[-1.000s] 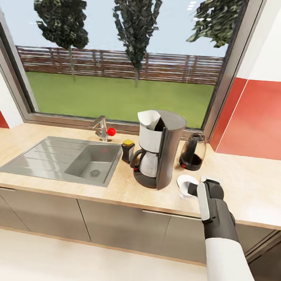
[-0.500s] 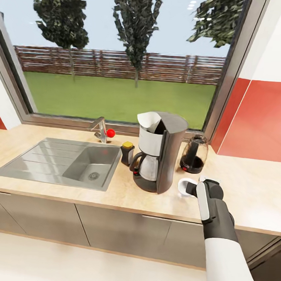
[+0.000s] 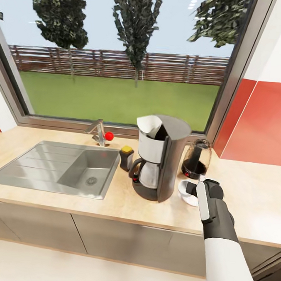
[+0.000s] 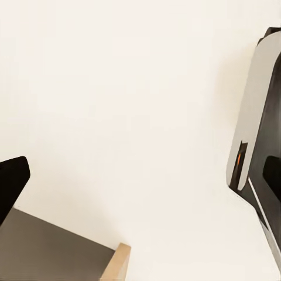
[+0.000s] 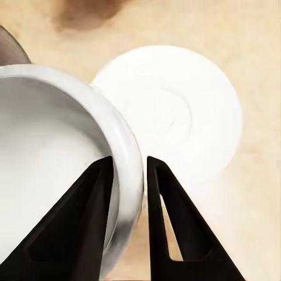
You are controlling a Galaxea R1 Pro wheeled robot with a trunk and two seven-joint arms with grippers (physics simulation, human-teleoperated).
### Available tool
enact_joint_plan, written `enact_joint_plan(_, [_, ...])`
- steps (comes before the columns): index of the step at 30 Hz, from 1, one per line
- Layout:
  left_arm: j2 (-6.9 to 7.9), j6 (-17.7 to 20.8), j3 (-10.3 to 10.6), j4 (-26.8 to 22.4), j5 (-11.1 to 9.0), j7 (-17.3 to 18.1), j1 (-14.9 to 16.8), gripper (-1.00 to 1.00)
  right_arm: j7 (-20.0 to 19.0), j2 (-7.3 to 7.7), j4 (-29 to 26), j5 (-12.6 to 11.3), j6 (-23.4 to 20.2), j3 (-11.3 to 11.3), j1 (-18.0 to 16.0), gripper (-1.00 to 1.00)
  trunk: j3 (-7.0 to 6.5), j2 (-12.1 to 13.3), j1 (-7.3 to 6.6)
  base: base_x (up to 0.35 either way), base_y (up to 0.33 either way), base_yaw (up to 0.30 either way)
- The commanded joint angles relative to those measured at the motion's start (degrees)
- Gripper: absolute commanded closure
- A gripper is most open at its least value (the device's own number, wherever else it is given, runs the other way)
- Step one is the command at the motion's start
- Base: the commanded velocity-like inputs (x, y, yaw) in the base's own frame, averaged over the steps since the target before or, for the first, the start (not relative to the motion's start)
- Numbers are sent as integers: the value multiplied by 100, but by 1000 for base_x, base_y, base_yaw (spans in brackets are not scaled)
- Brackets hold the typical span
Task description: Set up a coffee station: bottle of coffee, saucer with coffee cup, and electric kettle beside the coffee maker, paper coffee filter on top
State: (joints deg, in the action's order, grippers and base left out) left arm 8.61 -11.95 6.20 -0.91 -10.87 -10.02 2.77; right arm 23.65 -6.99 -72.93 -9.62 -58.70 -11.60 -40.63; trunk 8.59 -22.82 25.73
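A tall black drip coffee maker (image 3: 159,158) with a curved dark grey back stood on the light beige speckled kitchen countertop (image 3: 253,197), a white paper coffee filter (image 3: 149,125) sitting in its open top. At its 9 o'clock, just beside it, was the small dark bottle of coffee (image 3: 125,157) with a yellow cap, and beyond that the steel sink (image 3: 60,166) with its red-knobbed tap (image 3: 100,132). At the machine's 2 o'clock stood the clear glass electric kettle (image 3: 196,158) with a black base. The robot's right gripper (image 5: 127,175) hung over the counter at the coffee maker's 4 o'clock, its two black fingers (image 5: 161,199) clamped on the rim of the small white coffee cup (image 5: 52,164), one inside the wall and one outside. The small round flat white saucer (image 5: 175,111) with a central ring lay on the counter below and just ahead of the fingertips, with the cup partly overlapping it in the wrist view; whether cup and saucer touched could not be told. The left wrist view showed a pale floor, a grey panel and two dark fingertips wide apart at the frame's side edges, so the left claw was open.
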Motion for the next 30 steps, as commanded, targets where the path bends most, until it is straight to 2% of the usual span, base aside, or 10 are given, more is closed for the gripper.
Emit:
enact_joint_plan(1, [0,-17,50,3,-52,-12,4,-100,43,-3,-4,-66,-9,-9,-6,100,12,-11,7,324,0,0])
enact_joint_plan(8, [0,-18,50,3,-47,-12,4,-100,43,4,4,-66,-10,-9,-6,100,12,-11,7,205,0,0])
enact_joint_plan(25, [-87,-27,68,-14,-29,-9,4,-100,54,70,40,-43,-17,-17,-6,100,12,-11,7,9,0,0])
enact_joint_plan(30, [-88,-27,73,-14,-29,-9,4,-100,58,176,42,-40,-18,-18,-6,100,12,-11,7,0,0,0])
